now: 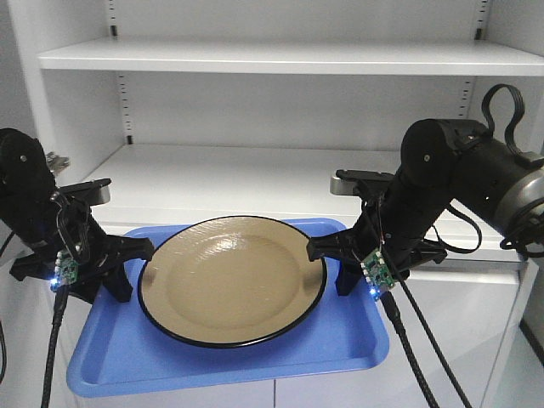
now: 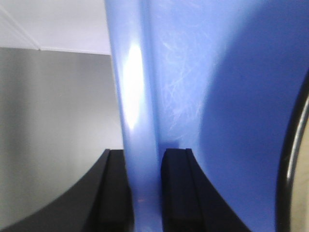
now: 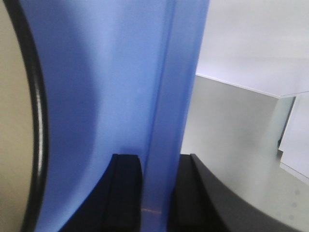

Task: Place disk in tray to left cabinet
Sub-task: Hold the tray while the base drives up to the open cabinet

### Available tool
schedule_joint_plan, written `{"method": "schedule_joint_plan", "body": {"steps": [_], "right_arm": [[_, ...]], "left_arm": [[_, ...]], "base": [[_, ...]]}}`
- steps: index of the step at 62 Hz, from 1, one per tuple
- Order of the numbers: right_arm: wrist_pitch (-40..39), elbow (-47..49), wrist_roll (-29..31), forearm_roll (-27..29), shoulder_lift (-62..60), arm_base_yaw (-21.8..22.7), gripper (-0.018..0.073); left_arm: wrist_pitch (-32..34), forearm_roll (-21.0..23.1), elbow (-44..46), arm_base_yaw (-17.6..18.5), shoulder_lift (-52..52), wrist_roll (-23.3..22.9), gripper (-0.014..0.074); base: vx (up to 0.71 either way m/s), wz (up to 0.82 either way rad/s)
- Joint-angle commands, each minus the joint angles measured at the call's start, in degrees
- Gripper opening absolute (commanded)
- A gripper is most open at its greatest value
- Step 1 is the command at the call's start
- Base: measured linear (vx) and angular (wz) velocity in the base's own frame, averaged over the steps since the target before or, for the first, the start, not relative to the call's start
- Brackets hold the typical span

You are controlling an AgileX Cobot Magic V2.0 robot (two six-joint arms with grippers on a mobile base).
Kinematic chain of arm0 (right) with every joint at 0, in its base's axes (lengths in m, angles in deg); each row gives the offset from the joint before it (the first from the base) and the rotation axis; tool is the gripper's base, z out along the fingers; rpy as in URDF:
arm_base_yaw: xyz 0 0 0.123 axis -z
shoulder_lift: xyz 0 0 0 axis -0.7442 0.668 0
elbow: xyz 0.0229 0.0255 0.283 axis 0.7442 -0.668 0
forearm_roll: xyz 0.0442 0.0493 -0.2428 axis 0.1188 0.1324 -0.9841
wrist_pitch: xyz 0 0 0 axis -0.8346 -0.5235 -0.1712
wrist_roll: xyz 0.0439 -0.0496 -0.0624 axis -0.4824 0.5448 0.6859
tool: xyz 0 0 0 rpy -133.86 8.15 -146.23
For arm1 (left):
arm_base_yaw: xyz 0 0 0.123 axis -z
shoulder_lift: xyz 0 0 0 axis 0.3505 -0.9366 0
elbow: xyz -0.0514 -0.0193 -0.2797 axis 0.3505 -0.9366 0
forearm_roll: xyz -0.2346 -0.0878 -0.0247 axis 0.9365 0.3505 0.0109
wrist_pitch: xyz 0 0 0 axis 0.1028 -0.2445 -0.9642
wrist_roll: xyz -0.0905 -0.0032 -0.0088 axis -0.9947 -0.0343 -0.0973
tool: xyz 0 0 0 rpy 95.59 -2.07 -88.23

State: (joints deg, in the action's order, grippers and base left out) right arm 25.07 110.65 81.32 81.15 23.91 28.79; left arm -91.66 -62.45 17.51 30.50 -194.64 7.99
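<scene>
Two grips set: left tool (image 2: 145, 162) and right tool (image 3: 158, 164) pinch tray (image 1: 212, 365) rims, disk (image 1: 229, 280) aboard; next, presumably, level lift into cabinet (image 1: 255, 178).

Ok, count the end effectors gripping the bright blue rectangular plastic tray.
2: left end effector on the blue plastic tray's left rim, right end effector on its right rim.

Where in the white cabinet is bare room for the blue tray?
The wide white cabinet shelf behind the rectangular blue plastic tray looks bare across its width. On the tray, the round tan plate leaves only the front strip free; the left gripper and right gripper crowd its side rims.
</scene>
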Motion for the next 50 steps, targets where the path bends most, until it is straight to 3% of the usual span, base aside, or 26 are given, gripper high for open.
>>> {"method": "schedule_joint_plan", "body": {"steps": [1, 50], "right_arm": [[-1.1, 2.2, 0.5, 3.9, -4.0, -0.7, -0.0002], [-1.1, 2.2, 0.5, 3.9, -4.0, -0.7, -0.0002]], "left_arm": [[0.9, 4.5, 2.1, 1.2, 3.4, 0.3, -0.0001], [0.9, 4.5, 2.1, 1.2, 3.4, 0.3, -0.0001]], "base": [[0.17, -0.23], [0.23, -0.07]]}}
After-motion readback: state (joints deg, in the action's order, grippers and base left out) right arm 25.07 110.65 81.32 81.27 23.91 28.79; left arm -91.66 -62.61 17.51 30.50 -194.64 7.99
